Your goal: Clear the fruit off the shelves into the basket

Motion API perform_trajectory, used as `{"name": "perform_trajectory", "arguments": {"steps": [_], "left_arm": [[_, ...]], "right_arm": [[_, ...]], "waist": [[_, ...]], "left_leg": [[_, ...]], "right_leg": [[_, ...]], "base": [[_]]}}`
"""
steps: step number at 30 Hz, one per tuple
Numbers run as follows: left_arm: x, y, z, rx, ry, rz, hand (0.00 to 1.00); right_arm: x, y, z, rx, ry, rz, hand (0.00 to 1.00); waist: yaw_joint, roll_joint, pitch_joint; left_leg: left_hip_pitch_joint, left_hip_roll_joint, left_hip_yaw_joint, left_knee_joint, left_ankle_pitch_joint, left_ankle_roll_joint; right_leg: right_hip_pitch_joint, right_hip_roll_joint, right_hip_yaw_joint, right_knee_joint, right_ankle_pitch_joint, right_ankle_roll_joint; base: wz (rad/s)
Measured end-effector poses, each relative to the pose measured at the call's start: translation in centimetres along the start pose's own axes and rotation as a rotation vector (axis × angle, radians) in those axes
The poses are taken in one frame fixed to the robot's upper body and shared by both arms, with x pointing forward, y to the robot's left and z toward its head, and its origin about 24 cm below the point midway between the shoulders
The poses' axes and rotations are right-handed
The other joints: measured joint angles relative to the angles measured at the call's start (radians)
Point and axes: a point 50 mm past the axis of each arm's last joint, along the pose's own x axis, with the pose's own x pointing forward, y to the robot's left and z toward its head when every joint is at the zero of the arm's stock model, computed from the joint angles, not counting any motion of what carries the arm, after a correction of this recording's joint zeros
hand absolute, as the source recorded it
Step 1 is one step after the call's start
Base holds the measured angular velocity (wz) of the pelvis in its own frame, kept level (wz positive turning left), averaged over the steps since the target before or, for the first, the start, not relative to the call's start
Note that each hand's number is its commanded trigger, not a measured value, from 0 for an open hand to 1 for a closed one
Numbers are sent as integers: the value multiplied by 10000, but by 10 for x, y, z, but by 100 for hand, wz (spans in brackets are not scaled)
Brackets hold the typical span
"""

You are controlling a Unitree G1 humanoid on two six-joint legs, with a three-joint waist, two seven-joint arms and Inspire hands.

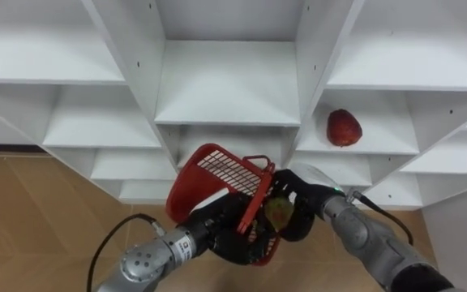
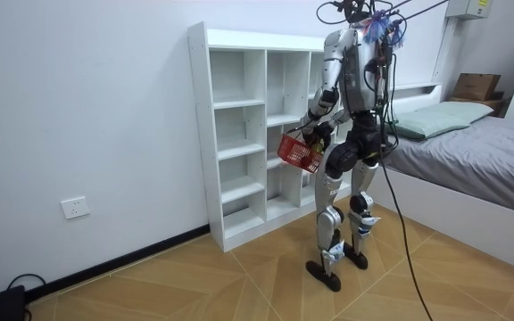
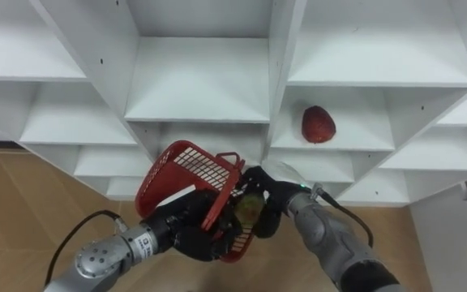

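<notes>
A red plastic basket (image 1: 217,173) tilts in front of the white shelf unit (image 1: 227,120), and my left hand (image 1: 217,225) is shut on its side from below. My right hand (image 1: 305,203) is curled round a yellow-green fruit (image 1: 280,212) at the basket's right rim, over its opening. A red fruit (image 1: 344,127) lies on a shelf in the right column, above and to the right of both hands. The room view shows me standing upright close to the shelf unit (image 2: 239,107) with the basket (image 2: 299,152) at waist height.
The other shelf compartments around the red fruit are bare. Wooden floor (image 1: 39,211) spreads below the unit. A bed (image 2: 480,152) stands behind me at the room view's right, and a wall socket (image 2: 75,208) sits low at its left.
</notes>
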Motion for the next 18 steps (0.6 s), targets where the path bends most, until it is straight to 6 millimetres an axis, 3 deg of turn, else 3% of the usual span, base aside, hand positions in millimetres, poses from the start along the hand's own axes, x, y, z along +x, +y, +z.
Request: {"name": "perform_trajectory", "arguments": {"steps": [18], "left_arm": [[1,4,-8,-566,342,398,100]], "right_arm": [[1,6,2,773,29,-11,0]], "waist": [[-26,107,-12]], "left_leg": [[52,3,15,-17,3,0]], "right_leg": [[21,19,162,36,7,-5]], "base": [[0]]}}
